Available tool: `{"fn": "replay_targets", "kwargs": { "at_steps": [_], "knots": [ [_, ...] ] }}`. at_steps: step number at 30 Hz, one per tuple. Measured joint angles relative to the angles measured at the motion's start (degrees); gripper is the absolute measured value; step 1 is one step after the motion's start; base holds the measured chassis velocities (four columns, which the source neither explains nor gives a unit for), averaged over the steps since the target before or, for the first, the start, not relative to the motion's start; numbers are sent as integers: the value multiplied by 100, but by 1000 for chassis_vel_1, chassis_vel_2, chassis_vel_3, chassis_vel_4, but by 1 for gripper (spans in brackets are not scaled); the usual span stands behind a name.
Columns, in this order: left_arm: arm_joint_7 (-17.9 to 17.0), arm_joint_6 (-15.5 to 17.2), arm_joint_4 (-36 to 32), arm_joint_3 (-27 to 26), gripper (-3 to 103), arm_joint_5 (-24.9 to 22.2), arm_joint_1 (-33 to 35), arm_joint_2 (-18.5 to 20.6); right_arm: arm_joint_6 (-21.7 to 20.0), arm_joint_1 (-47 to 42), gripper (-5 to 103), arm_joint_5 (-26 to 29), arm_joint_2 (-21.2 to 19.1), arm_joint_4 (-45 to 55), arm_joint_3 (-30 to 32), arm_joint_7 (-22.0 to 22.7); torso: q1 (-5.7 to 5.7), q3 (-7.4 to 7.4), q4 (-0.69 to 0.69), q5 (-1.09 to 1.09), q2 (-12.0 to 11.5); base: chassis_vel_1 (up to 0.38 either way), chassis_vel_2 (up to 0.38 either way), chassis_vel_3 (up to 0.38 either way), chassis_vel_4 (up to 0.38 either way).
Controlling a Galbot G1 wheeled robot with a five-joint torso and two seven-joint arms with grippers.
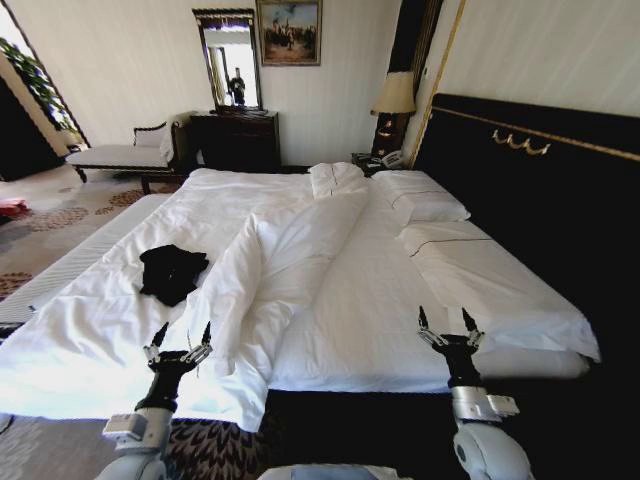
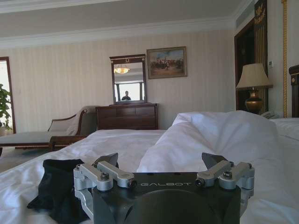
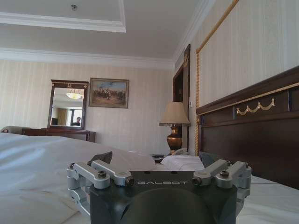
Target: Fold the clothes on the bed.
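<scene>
Black against the white duvet (image 1: 330, 250), the crumpled T-shirt (image 1: 172, 271) lies near the left end of the bed (image 1: 520, 300), towards the foot. Both grippers hover over the bed's near side edge with fingers spread, grasping nothing: the left gripper (image 1: 180, 338) just short of the shirt, the right gripper (image 1: 447, 323) well apart.

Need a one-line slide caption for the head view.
Both open grippers, left and right, at bed edge; crumpled black T-shirt lies ahead.
</scene>
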Motion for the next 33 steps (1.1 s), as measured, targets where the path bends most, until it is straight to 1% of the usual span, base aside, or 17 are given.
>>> {"fn": "replay_targets", "kwargs": {
  "at_steps": [23, 33],
  "knots": [
    [0, -6, -266, -36, 100, -14, 90, 5, 38, 6, 100, -127, 24, -26, -37, -15, -4, -1, 0, 0, 2, 0, 0, 0, 0],
    [0, -3, -245, -18, 100, -11, 85, 13, 53, 12, 100, -137, 56, -51, -71, -17, -4, -1, 0, 0, 2, 0, 0, 0, 0]
  ]
}}
